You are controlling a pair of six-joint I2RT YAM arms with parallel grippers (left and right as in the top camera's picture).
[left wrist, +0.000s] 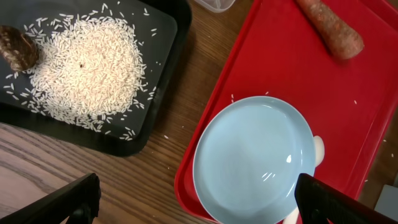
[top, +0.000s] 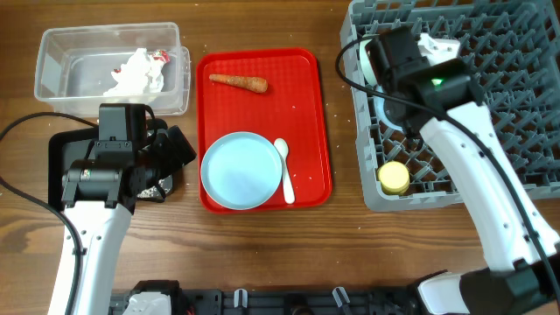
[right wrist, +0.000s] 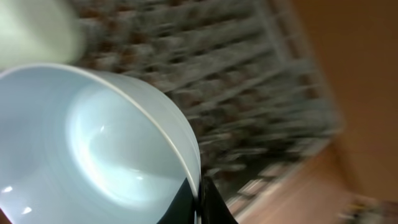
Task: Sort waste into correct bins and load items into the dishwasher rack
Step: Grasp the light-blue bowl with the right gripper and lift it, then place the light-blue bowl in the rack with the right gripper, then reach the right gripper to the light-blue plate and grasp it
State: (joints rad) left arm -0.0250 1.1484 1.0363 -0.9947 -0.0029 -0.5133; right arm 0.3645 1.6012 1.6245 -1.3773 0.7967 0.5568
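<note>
Bowl (right wrist: pixel 93 149), pinched at its rim by the right gripper (right wrist: pixel 200 196), hangs at the rack's (top: pixel 507 52) 9 o'clock edge. Left gripper (left wrist: pixel 199 204), fingers spread wide, hovers between black tray (left wrist: pixel 168 37) and plate (left wrist: pixel 255 162).

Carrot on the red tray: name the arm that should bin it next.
Left. The left gripper is open, beside the red tray holding the carrot; the right gripper grips a small pale bowl over the dishwasher rack.

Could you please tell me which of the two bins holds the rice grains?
The shallow black tray holds the rice and a brown lump; the clear tub holds a crumpled white napkin instead.
</note>
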